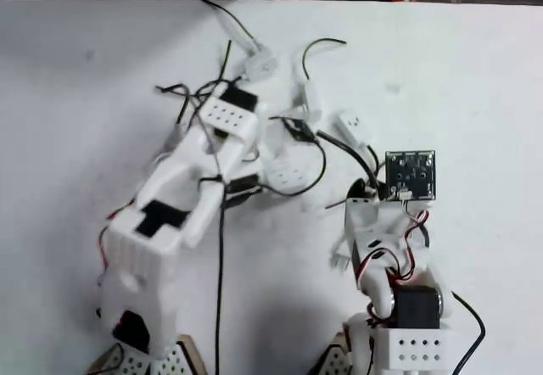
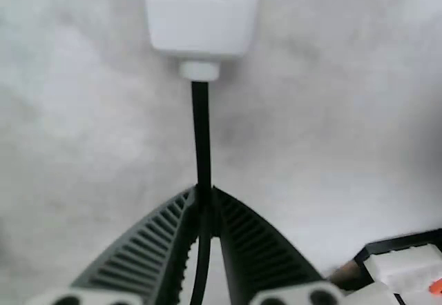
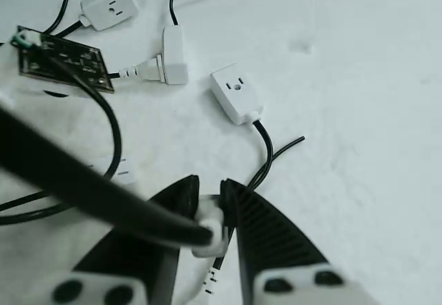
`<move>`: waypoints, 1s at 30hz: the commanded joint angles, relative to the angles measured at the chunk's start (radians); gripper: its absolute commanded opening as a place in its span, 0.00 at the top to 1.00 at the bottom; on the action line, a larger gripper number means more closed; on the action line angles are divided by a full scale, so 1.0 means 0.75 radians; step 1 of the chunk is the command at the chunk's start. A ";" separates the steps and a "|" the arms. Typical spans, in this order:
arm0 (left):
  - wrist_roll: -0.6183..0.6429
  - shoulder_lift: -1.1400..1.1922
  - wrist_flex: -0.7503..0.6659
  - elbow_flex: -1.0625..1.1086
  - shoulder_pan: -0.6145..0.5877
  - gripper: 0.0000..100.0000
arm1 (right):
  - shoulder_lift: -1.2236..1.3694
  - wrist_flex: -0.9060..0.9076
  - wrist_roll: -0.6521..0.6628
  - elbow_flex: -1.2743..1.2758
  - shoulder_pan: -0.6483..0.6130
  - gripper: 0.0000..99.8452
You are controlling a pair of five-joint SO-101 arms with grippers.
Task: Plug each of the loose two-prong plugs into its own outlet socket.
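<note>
My left gripper (image 2: 205,196) is clamped shut on a thin black cord (image 2: 200,125), just behind a white socket (image 2: 200,15) that shows 2 slots. I judge the pinch on the cord is there to steady that socket without covering its face.

My right gripper (image 3: 208,191) is closed on a white plug (image 3: 207,239), and its thick black cable (image 3: 90,184) trails off across the jaws. Gripping the body should leave the prongs free to lead, though I cannot see them.

On the table (image 1: 475,95), the left arm (image 1: 170,222) comes in from 7 o'clock and the right arm (image 1: 390,265) from 5 o'clock. The sockets lie between 12 and 2 o'clock of centre.

From the right wrist I count 2 free sockets, a near socket (image 3: 237,92) and a far socket (image 3: 109,5). There is also 1 joined pair (image 3: 169,60) beside a circuit board (image 3: 62,60). With the plug I hold, that makes 2 plugs I can count for sure.
</note>
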 commanded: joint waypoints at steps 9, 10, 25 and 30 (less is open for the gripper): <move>0.033 -0.783 -0.491 1.004 -0.116 0.98 | -0.005 -0.021 -0.002 -0.029 -0.050 0.98; 0.063 -0.836 -0.540 1.074 -0.111 0.98 | -0.005 -0.021 -0.002 -0.029 -0.050 0.98; 0.282 -1.507 -0.597 1.375 -0.165 0.74 | -0.001 -0.021 -0.039 -0.006 -0.189 0.98; 0.303 -1.779 -0.616 1.518 -0.347 0.74 | 0.026 -0.030 -0.039 -0.016 -0.294 0.98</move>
